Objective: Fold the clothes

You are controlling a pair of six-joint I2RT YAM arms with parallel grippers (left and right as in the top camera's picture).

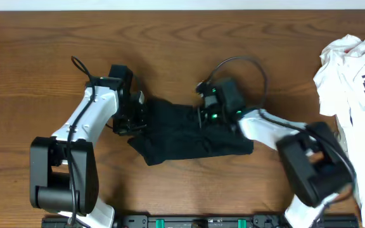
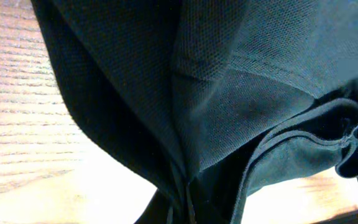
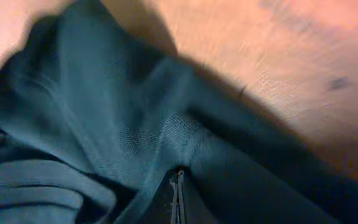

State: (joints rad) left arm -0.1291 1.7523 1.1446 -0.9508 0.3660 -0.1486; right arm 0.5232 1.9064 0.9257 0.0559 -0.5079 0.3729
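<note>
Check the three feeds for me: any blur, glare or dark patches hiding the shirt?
Overhead: sharp except for the motion-blurred right arm, and evenly lit, though the black shirt is a near-featureless dark mass and the white garment looks washed out. Left wrist: weave in focus, but glare bleaches the table at the bottom. Right wrist: soft and smeared throughout, warm-tinted wood.

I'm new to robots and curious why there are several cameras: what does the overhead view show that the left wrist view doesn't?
Only overhead: both arms, the left gripper and right gripper shut on the left end and near the middle of the bunched black shirt, plus a white garment off to one side. Only left wrist: the shirt's knit weave and a stitched seam up close. Both: black shirt on the wooden table.
</note>
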